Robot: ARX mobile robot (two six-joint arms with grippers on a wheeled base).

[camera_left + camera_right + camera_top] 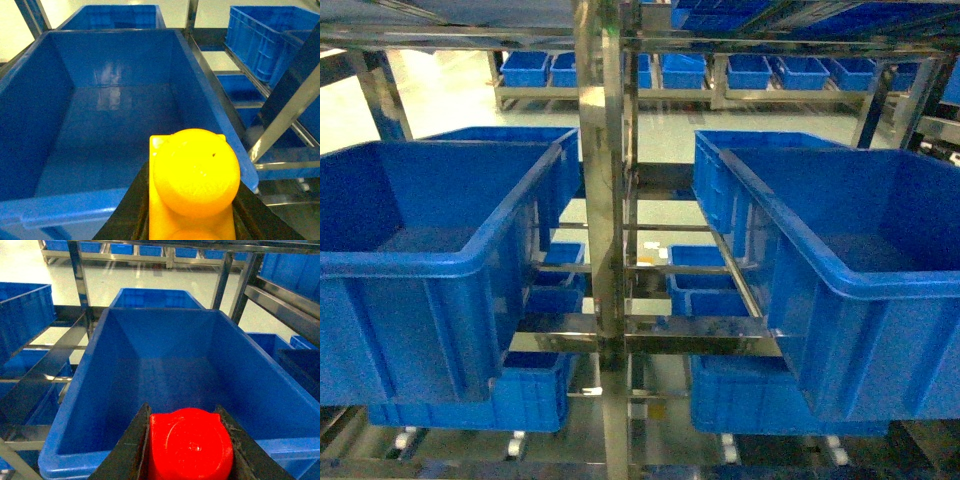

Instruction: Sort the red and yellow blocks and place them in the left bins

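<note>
1. Steel racking filled the head view, its upright post in the middle, with one large blue bin on the left and another blue bin on the right. More blue crates sat on a far shelf across the pale floor. Neither gripper showed in this view.
2. From the left wrist, the left gripper was clamped on the yellow block, dark fingers pressed against both its sides. It hung above the near rim of the left bin, whose floor was bare and glossy.
3. From the right wrist, the right gripper was clamped on the red block, fingers flanking it. It hung above the near rim of the right-hand bin.
</note>
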